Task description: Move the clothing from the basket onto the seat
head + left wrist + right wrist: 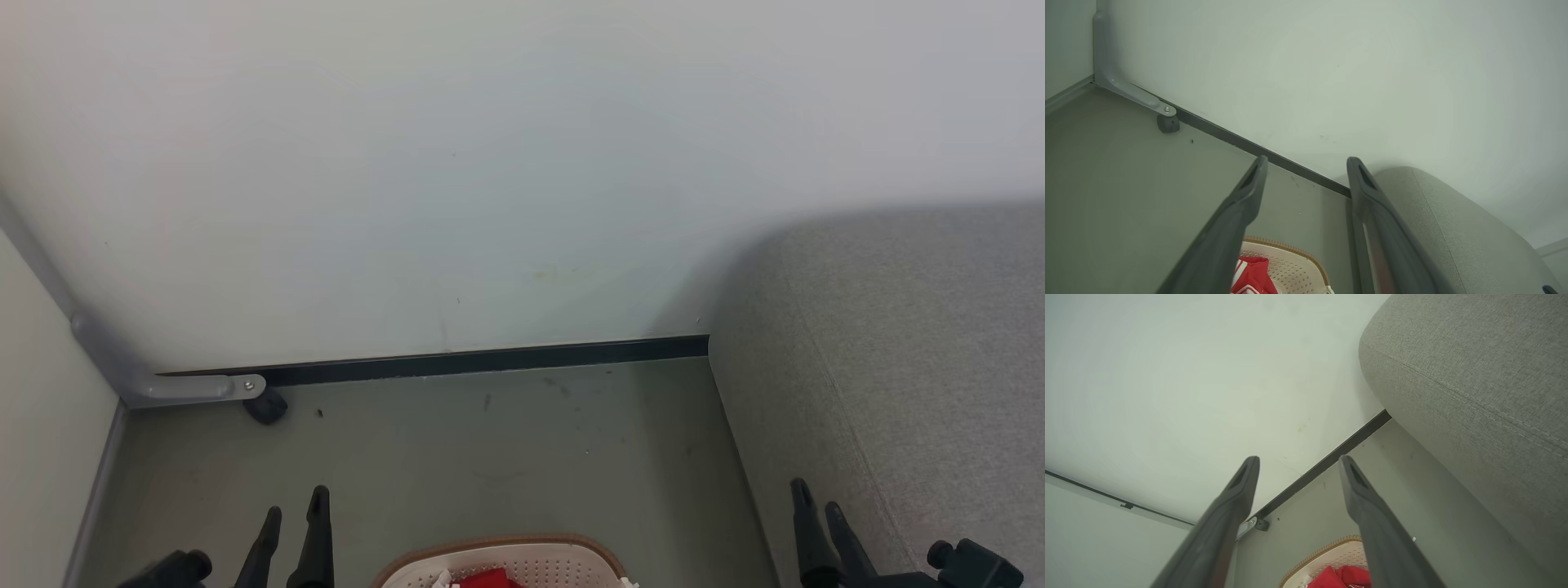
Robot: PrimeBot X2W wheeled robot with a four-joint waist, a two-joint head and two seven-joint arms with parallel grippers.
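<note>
Reach not yet begun: my left gripper (pixel 296 506) and right gripper (pixel 816 498), both wide open and empty, must next descend to the clothing (pixel 486 578) in the basket (pixel 506 541).

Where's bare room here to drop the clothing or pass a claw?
Free: the grey seat, bare in what shows, against the wall on the right. Free too: the floor between the dark baseboard, the basket and the seat's side. Crowded: the basket, with red clothing in it; the open left claw and right claw flank it.
</note>
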